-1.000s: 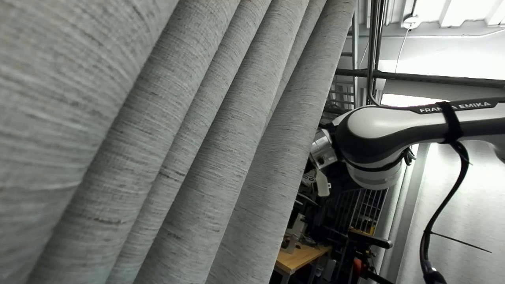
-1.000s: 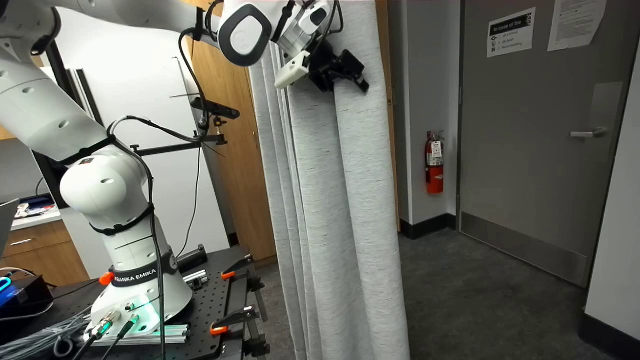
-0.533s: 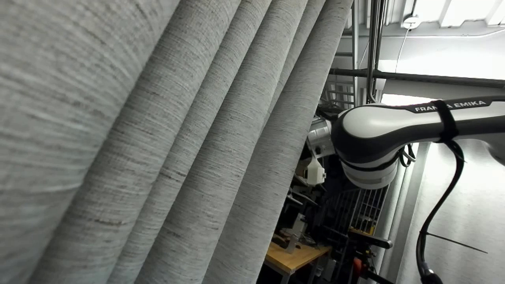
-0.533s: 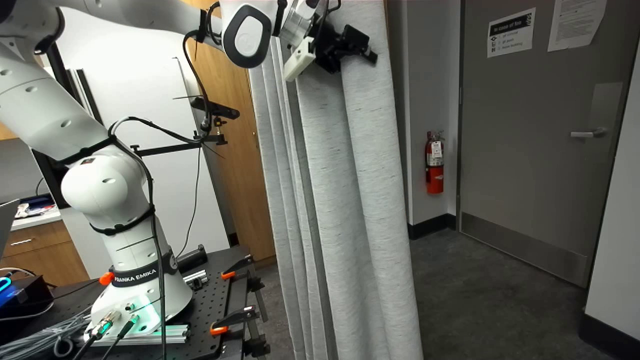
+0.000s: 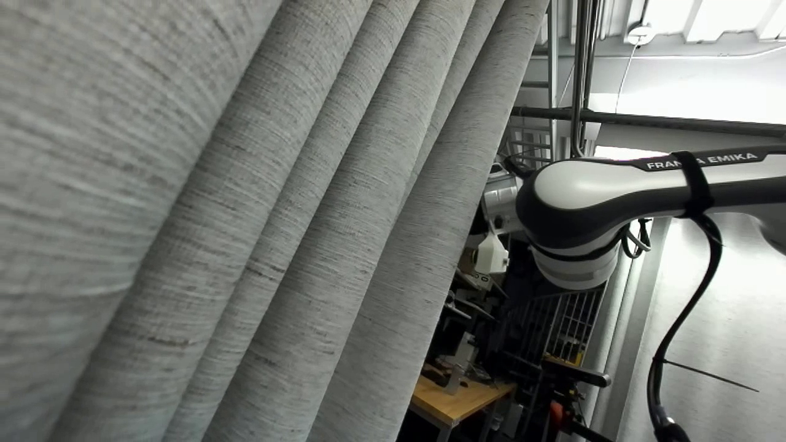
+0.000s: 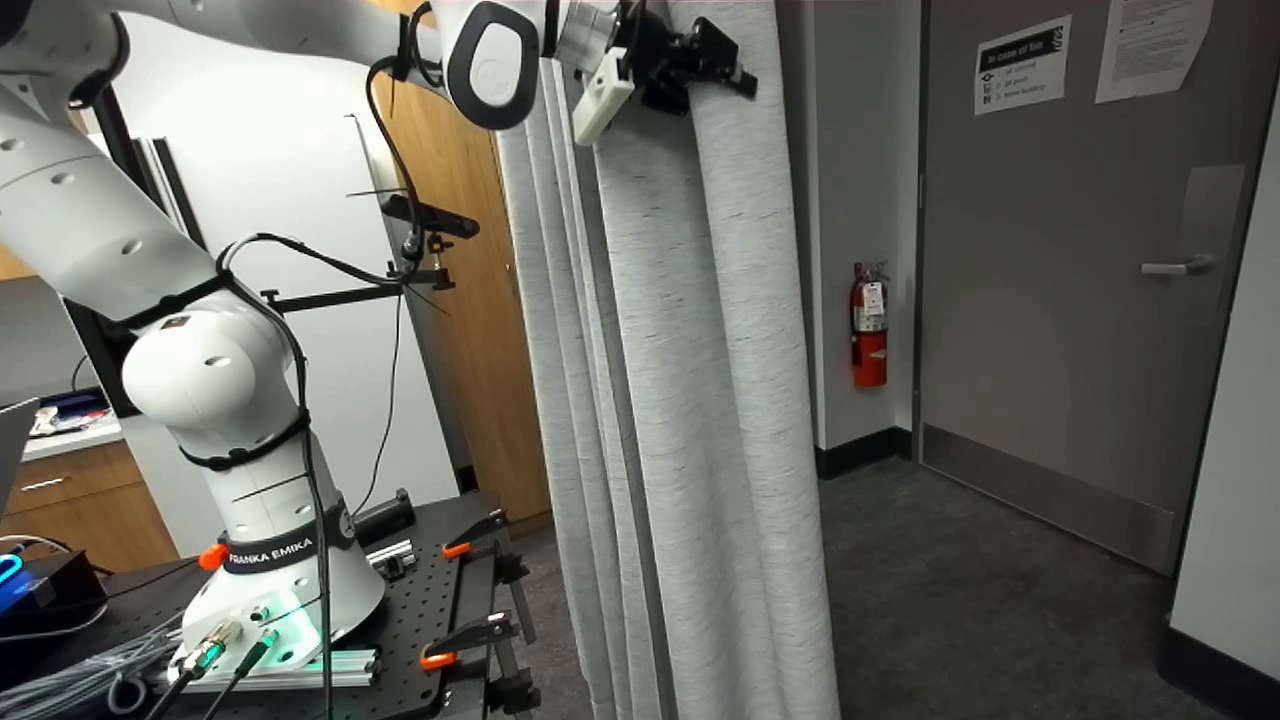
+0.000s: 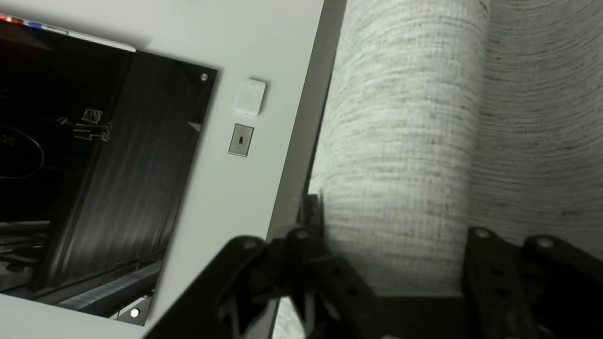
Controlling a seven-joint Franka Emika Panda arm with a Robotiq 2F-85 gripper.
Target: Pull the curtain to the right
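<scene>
The light grey pleated curtain [image 5: 245, 215] fills much of an exterior view and hangs in long folds beside the robot in an exterior view [image 6: 690, 380]. In the wrist view a thick curtain fold [image 7: 405, 117] lies between the fingers. My gripper [image 6: 722, 68] is high on the curtain near its right-hand edge, pressed against the fabric. In the wrist view the gripper [image 7: 393, 226] is partly open and closing, its fingers one on each side of the fold. The right finger's tip is hidden by fabric. In an exterior view the curtain hides the fingers.
A fire extinguisher [image 6: 869, 325] and a grey door [image 6: 1080, 300] stand right of the curtain. The robot's base sits on a black mounting table [image 6: 430, 560] with clamps. A wooden table [image 5: 460, 399] is behind the curtain edge. A blackboard [image 7: 94, 165] hangs on the wall.
My gripper has moved up and slightly right in an exterior view, its fingers still around the fold. The curtain's right-hand edge shifted right, then slightly back over the last half second.
</scene>
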